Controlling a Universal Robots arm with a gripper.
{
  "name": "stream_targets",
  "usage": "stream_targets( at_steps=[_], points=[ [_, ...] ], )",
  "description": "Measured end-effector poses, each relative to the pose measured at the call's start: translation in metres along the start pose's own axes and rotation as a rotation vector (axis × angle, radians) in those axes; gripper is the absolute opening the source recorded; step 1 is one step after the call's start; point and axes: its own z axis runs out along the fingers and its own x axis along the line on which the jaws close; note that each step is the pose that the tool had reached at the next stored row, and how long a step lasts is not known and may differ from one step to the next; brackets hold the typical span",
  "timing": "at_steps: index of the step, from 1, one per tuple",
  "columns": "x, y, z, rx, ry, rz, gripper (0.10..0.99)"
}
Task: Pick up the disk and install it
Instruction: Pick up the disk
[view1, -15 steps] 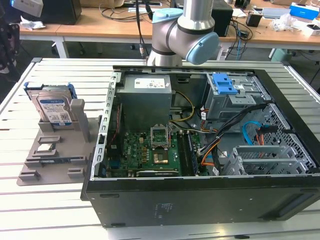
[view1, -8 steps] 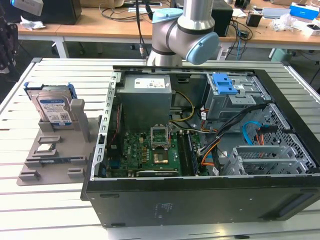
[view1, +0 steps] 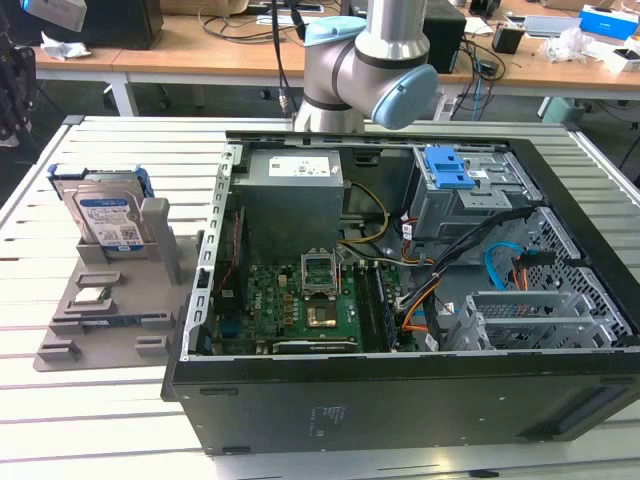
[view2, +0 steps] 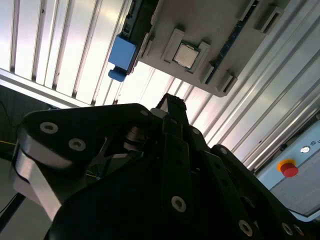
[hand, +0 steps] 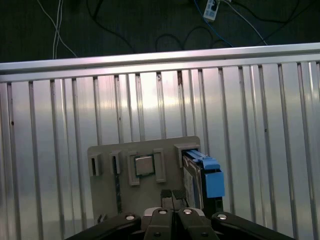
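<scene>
Gripper (hand: 172, 195) fingers pressed together, empty, over the grey holder (hand: 102, 200). Disk (hand: 202, 175) stands on edge in its slot, ungrasped. Risk: descending with fingers closed would likely strike and tip the disk.

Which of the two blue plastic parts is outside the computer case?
The carrier frame of the disk, upright in the grey holder; the blue latch panel sits on the drive cage inside the case.
</scene>
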Motion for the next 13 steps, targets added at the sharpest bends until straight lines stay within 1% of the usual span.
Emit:
stream_targets(
  at_steps=[1, 3, 4, 5, 6, 13],
  points=[
    [0.0, 0.0, 0.0, 0.0, 0.0, 0.0, 0.114],
    [0.0, 0.0, 0.0, 0.0, 0.0, 0.0, 0.231],
    [0.0, 0.0, 0.0, 0.0, 0.0, -0.001, 0.231],
    [0.0, 0.0, 0.0, 0.0, 0.0, -0.001, 0.353],
    [0.0, 0.0, 0.0, 0.0, 0.0001, -0.001, 0.42],
    [-0.0021, 0.0001, 0.0001, 0.0, 0.0, -0.001, 0.42]
  ],
)
